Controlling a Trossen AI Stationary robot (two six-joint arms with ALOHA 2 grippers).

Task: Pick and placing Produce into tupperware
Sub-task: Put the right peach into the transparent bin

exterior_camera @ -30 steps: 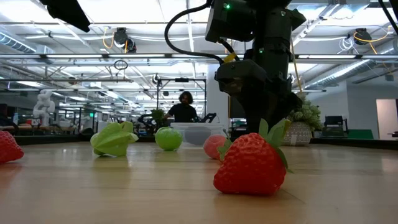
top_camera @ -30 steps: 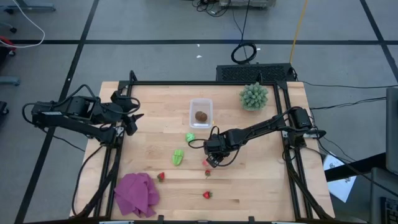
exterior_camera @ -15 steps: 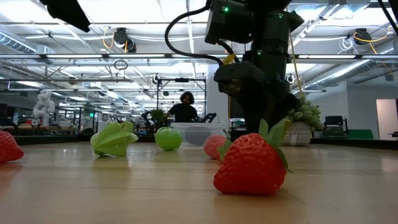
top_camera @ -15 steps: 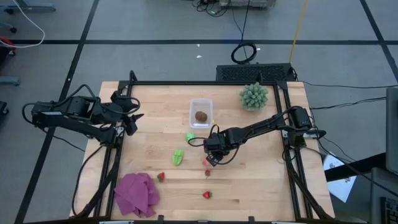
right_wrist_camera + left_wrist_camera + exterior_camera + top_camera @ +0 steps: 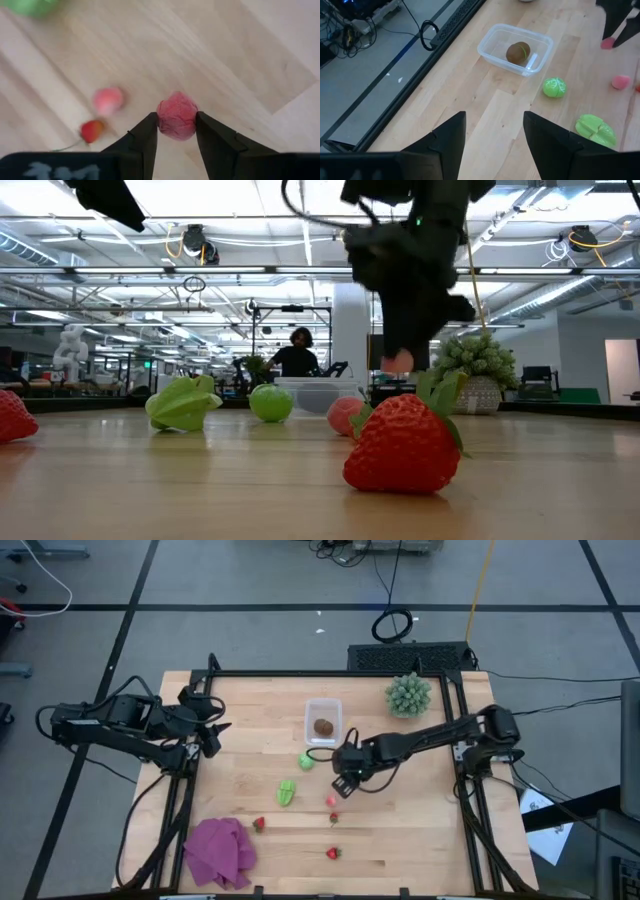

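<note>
My right gripper (image 5: 176, 119) is shut on a small pink-red round berry piece (image 5: 177, 111) above mid-table (image 5: 345, 780). A second pink piece (image 5: 331, 800) lies on the wood below it. The clear tupperware (image 5: 310, 721) stands farther back with the brown kiwi (image 5: 323, 726) inside. A round green piece (image 5: 306, 759) and a light green lobed piece (image 5: 286, 792) rest on the table. Strawberries (image 5: 259, 824), (image 5: 333, 818), (image 5: 332, 853) lie nearer the near edge. My left gripper (image 5: 215, 730) waits open at the table's left edge. My right gripper pinches the berry piece by its two sides (image 5: 162, 119), between the free ends of both fingers (image 5: 145, 137). The fingers come from above, pointing down. The piece (image 5: 397, 361) hangs lifted clear of the table.
A spiky pale-green plant (image 5: 409, 694) stands at the far right corner. A purple cloth (image 5: 218, 852) lies at the near left corner. Bare wood stretches right of the tupperware. In the low view a person (image 5: 298, 352) shows in the room behind.
My right gripper has risen from the table and shifted toward the far edge, carrying the pink-red berry piece clear of the wood. The other pink piece and the strawberries have stayed where they were.
</note>
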